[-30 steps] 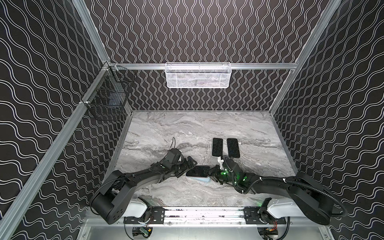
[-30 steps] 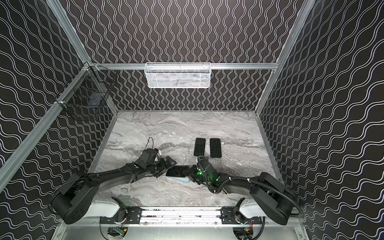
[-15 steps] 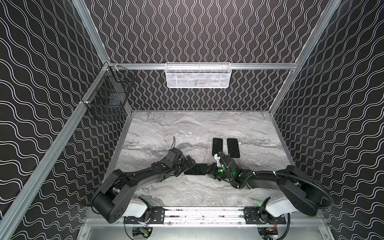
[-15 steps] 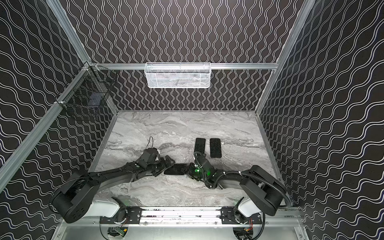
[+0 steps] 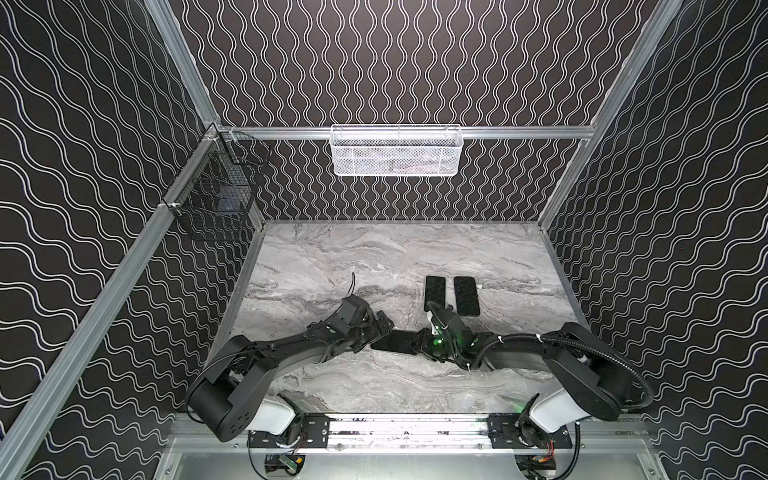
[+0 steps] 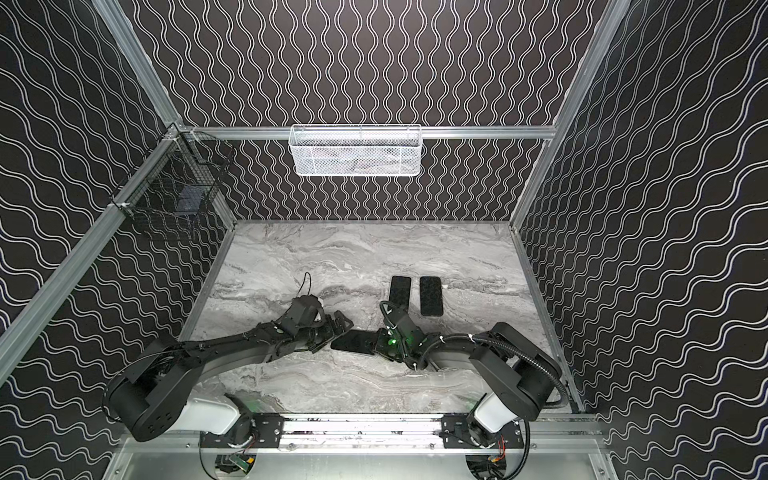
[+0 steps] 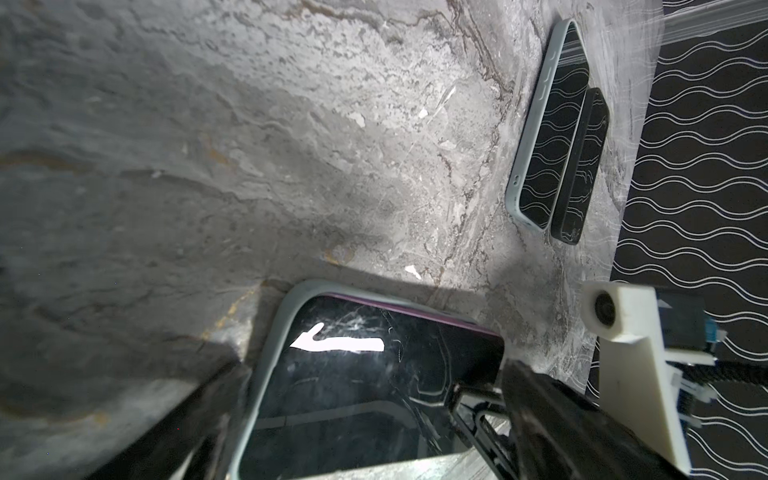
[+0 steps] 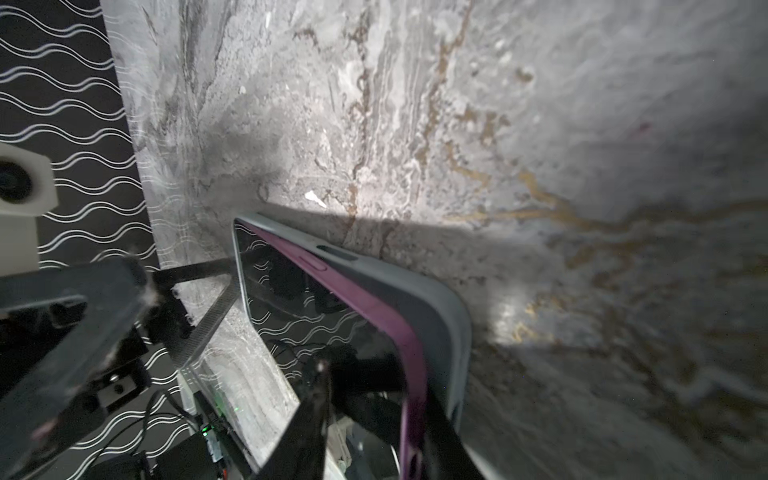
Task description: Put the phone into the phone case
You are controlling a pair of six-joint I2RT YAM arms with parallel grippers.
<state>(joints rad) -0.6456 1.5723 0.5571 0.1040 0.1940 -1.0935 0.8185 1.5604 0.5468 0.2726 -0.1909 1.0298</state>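
The phone case (image 7: 266, 353), pale grey, lies flat on the marble table (image 5: 374, 257), well in front of the white mesh basket (image 5: 395, 156) that hangs on the back wall, and almost straight below it in both top views. The phone (image 5: 395, 343) rests in the case screen up, but it is not fully seated. In the right wrist view one long purple side stands proud of the grey wall, with its side button just above the case's cutout. In the left wrist view the rim wraps the screen's corner on the opposite side.

The left gripper (image 5: 377, 336) meets the end of the case that lies left of the basket's middle. Its fingers (image 7: 187, 415) are spread wide, and the one that shows clearly sits just beside the grey rim. The right gripper (image 5: 419, 345) covers the other end, right of the basket's middle. Its fingers (image 8: 309, 424) stand a little apart, one over the screen and one inside the case wall, with the raised purple side between them. The view is blurred there, so whether they pinch it cannot be told.

Between the basket and the case, slightly to the right, a grey-cased handset (image 7: 548, 124) and a dark-edged handset (image 7: 582, 174) lie side by side, close but apart. A black wire basket (image 5: 216, 199) hangs on the side wall, left of the white one
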